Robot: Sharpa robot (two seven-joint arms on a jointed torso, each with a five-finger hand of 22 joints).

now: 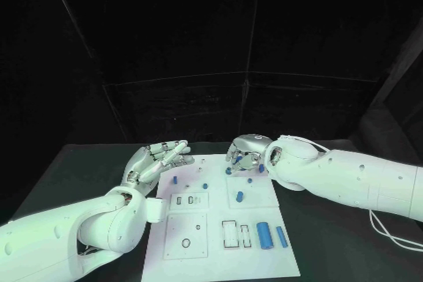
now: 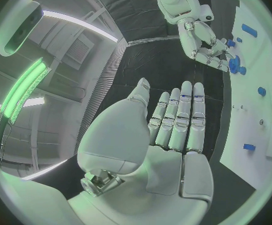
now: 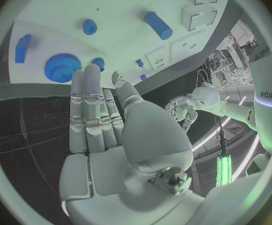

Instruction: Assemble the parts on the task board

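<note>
The right hand (image 1: 244,152) hangs with fingers bent and unladen over the task board's (image 1: 198,248) far edge, seemingly to reach the blue gear (image 3: 62,67), while the left hand (image 1: 159,161) waits spread and empty beside the board.

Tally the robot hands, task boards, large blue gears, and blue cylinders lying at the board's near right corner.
Robot hands: 2, left robot hand and right robot hand
Task board: 1
Large blue gear: 1
Blue cylinders, near right corner: 2
Total: 6
</note>
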